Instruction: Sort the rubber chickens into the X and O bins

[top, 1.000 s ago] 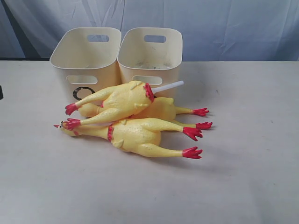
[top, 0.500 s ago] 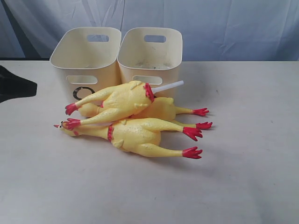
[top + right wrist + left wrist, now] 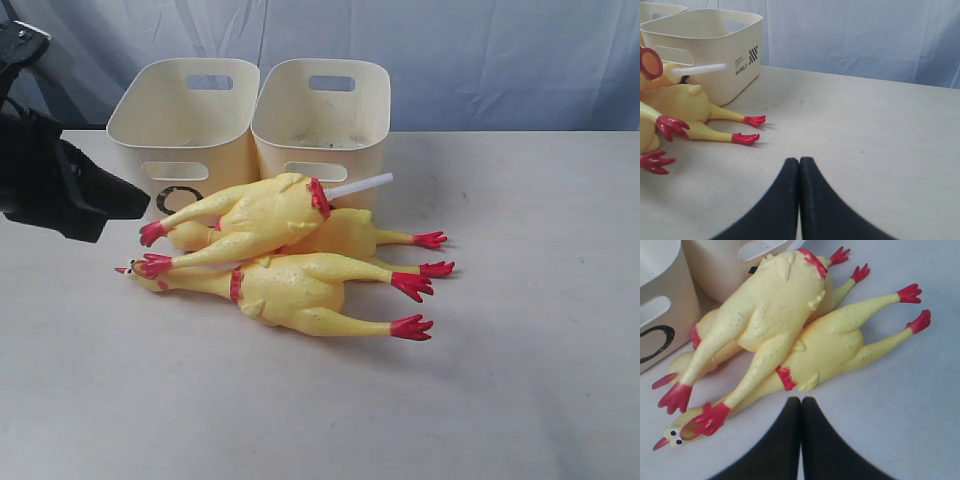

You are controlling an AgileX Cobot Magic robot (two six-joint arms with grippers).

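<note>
1. Blue drape (image 3: 480, 60) behind; pale worktop (image 3: 520, 380) carried everything.
2. We found three rubber chickens (image 3: 300, 285) piled touching, just before the bins. The headless one (image 3: 262, 212) lay on top, so probably first to lift.
3. O bin (image 3: 225, 150) stood left, the second bin (image 3: 330, 150) beside it, its mark hidden by the pile.
4. Left hand (image 3: 801, 401) was pinched closed and empty near the front chicken's neck. It would need opening before any grasp.
5. Right hand (image 3: 799, 161) was likewise closed and empty, well apart.

3 chickens (image 3: 265, 215) piled w/ bins (image 3: 222, 150) behind.
</note>
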